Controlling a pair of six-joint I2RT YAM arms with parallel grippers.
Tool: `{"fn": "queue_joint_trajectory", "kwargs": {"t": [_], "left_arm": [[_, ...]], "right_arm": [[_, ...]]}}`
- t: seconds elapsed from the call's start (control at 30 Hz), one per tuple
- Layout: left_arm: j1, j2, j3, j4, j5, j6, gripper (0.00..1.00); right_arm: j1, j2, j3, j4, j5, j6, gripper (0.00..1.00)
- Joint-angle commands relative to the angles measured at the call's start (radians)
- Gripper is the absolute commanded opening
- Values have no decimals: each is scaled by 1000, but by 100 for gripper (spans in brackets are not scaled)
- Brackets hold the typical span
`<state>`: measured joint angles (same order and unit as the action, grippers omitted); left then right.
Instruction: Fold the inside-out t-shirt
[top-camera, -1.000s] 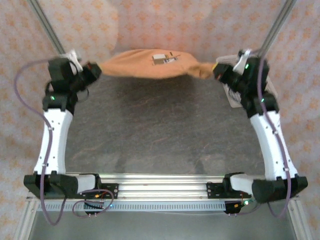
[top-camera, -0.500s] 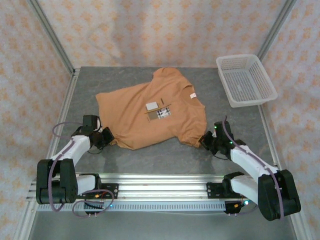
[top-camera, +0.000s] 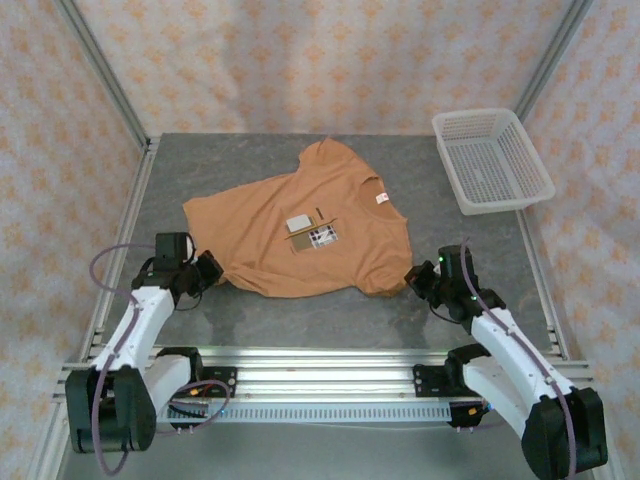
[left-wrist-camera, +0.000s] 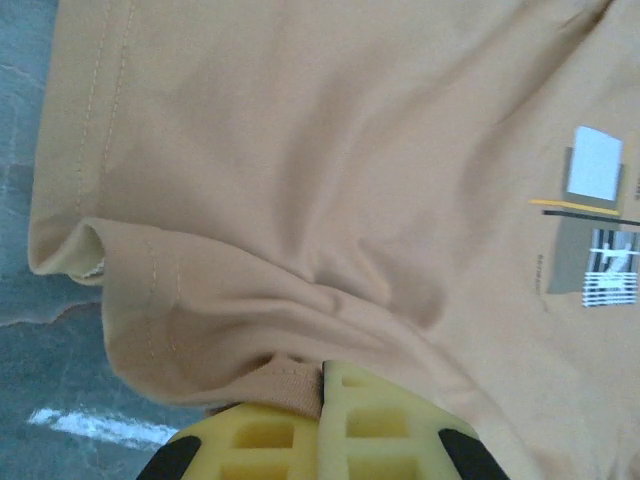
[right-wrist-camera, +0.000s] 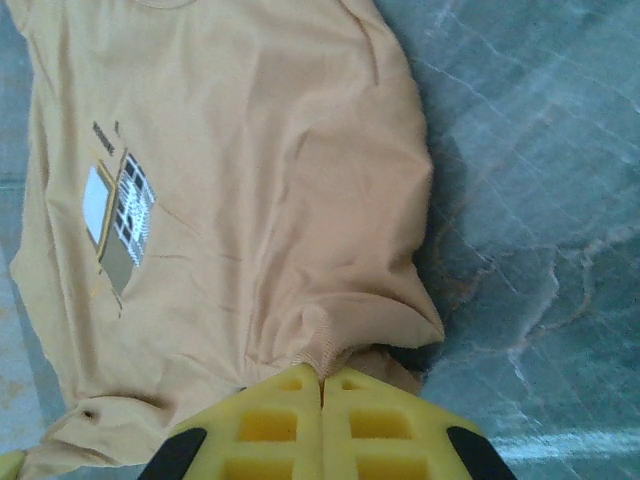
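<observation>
The orange-tan inside-out t-shirt (top-camera: 300, 230) lies spread on the grey table, its collar toward the right and a printed patch (top-camera: 310, 232) near its middle. A small white label (top-camera: 381, 197) shows by the neck. My left gripper (top-camera: 207, 270) is shut on the shirt's near left hem corner (left-wrist-camera: 290, 385). My right gripper (top-camera: 415, 280) is shut on the near sleeve. In both wrist views the yellow fingers (right-wrist-camera: 270, 425) press together with cloth pinched between them.
A white mesh basket (top-camera: 492, 160) stands at the back right corner. Patterned walls and metal frame posts enclose the table. Bare grey table (top-camera: 330, 315) runs along the near edge between the two arms.
One second ago both arms held the shirt stretched high at the back. They have since come down toward the near edge, laying it flat, then drew its hem slightly nearer and leftward.
</observation>
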<state>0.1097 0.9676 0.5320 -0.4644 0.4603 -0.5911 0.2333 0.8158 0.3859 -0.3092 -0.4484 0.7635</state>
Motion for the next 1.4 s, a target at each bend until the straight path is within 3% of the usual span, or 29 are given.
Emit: {"fn": "queue_joint_trajectory", "kwargs": {"t": [0.0, 0.27, 0.37, 0.43, 0.5, 0.53, 0.6, 0.63, 0.77, 0.83, 1.0, 1.17, 1.37], "left_arm": [[-16, -85, -5, -93, 3, -59, 0], [-50, -331, -105, -208, -28, -193, 0], [-51, -446, -121, -284, -74, -237, 15], [-52, -519, -99, -332, -113, -259, 22], [-52, -572, -42, -388, -179, -261, 46], [-51, -593, -11, -399, -209, -263, 51], [-51, -598, 36, -368, -224, -247, 50], [-51, -586, 55, -357, -234, -247, 46], [-51, -380, 99, -197, -186, -201, 44], [-53, -213, 127, -110, -175, -179, 46], [-53, 220, 251, 69, -186, -135, 34], [-53, 525, 402, 142, -162, -129, 33], [-47, 816, 646, 91, -178, -88, 33]], "right_arm": [[3, -22, 14, -91, 49, 29, 1], [2, -114, 29, -180, 129, 89, 1], [2, -139, 44, -237, 154, 92, 3], [3, -155, 64, -280, 183, 83, 18], [3, -165, 99, -333, 230, 66, 20], [3, -164, 123, -355, 256, 56, 26], [3, -154, 180, -376, 297, 28, 48], [3, -143, 205, -376, 311, 19, 53], [6, 2, 275, -212, 250, -17, 58], [21, 142, 317, -97, 201, -22, 58], [74, 600, 524, 114, 72, -45, 57], [76, 966, 794, 130, -1, -47, 54], [56, 1274, 1094, 105, -5, -12, 54]]}}
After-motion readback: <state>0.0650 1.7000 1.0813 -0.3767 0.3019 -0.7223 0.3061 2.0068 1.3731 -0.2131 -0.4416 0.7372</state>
